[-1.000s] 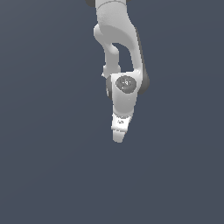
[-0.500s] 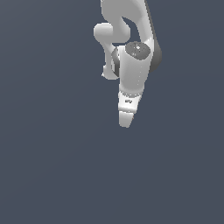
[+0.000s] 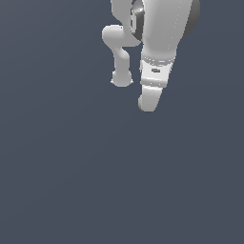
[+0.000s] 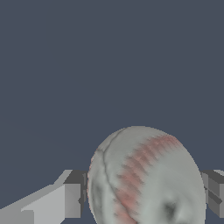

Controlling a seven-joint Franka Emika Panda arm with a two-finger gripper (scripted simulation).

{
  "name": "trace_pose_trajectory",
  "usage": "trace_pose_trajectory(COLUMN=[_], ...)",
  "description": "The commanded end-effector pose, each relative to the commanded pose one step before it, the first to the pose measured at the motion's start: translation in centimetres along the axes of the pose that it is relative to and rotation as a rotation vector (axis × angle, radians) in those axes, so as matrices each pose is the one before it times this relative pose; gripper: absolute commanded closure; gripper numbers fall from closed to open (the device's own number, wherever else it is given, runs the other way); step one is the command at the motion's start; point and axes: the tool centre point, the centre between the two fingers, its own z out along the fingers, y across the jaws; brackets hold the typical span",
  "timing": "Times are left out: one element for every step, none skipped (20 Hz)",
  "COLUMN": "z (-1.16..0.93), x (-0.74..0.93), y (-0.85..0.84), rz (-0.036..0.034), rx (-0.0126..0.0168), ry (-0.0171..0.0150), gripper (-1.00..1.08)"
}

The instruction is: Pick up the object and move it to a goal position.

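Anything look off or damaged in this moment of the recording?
Nothing stands out. In the wrist view the ball sits between the gripper fingers, intact, with its reddish seam marks showing. In the exterior view the arm hides the ball, and only plain grey background shows around it.

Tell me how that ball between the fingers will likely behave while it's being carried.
The ball is round, so it would probably roll away if released on a flat surface. The fingers meet only its curved sides, so it may slip or twist in a loose grip. It shows no denting there, so it is probably fairly firm.
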Motion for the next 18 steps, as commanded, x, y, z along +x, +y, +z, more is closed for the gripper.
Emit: trace_pose_trajectory(z=[-2.669, -0.922, -0.872, -0.805, -0.744, -0.689, -0.626, -0.567, -0.511, -0.45, -0.392, -0.337, -0.279, -0.223, -0.171, -0.118, -0.068, -0.022], x=[0.459, 0.17, 0.121, 0.151, 0.141, 0.093, 0.12, 0.109, 0.066, 0.089, 0.08, 0.048, 0.061, 0.051, 0.02, 0.03, 0.018, 0.006], y=[-0.563, -0.176, -0.147, -0.144, -0.129, -0.102, -0.103, -0.09, -0.065, -0.064, -0.052, -0.03, -0.027, -0.016, 0.001, -0.001, 0.001, 0.001], rz=[0.00007, 0.0, 0.0004, 0.0, 0.0, 0.00069, 0.0, 0.0, 0.00068, 0.0, 0.0, 0.00048, 0.0, 0.0, 0.00048, 0.0, 0.0, 0.0], rx=[-0.00054, 0.0, 0.00014, 0.0, 0.0, -0.00006, 0.0, 0.0, -0.00009, 0.0, 0.0, -0.00007, 0.0, 0.0, -0.00007, 0.0, 0.0, 0.0], ry=[0.00051, 0.0, 0.00055, 0.0, 0.0, 0.00003, 0.0, 0.0, -0.00007, 0.0, 0.0, -0.00007, 0.0, 0.0, -0.00008, 0.0, 0.0, 0.0], gripper=[1.08, 1.08, 1.08, 1.08, 1.08, 1.08, 1.08, 1.08, 1.08, 1.08, 1.08, 1.08, 1.08, 1.08, 1.08, 1.08, 1.08, 1.08])
